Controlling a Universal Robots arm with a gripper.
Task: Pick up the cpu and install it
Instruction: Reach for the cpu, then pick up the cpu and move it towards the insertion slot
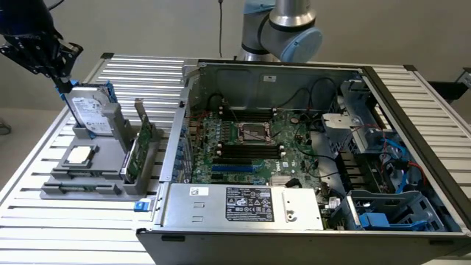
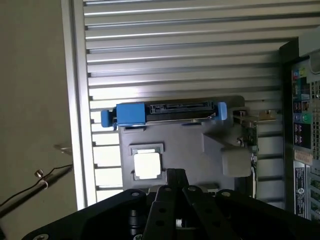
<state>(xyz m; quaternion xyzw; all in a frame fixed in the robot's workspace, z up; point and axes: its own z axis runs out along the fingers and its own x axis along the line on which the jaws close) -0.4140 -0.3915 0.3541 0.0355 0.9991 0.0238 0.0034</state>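
Gripper (image 2: 176, 175) shut on nothing, poised over the grey holder (image 2: 192, 145) where the cpu (image 2: 147, 165) lies flat, unpicked; motherboard socket (image 1: 255, 133) in the open computer case (image 1: 276, 83) looks vacant, so pick and install both remain.

Gripper (image 1: 64, 87) hangs high at the exterior view's left, pointing straight down, fingers (image 2: 172, 179) closed tight, tips together; arm's grey joint (image 1: 290, 33) at rear, approx top centre of exterior view
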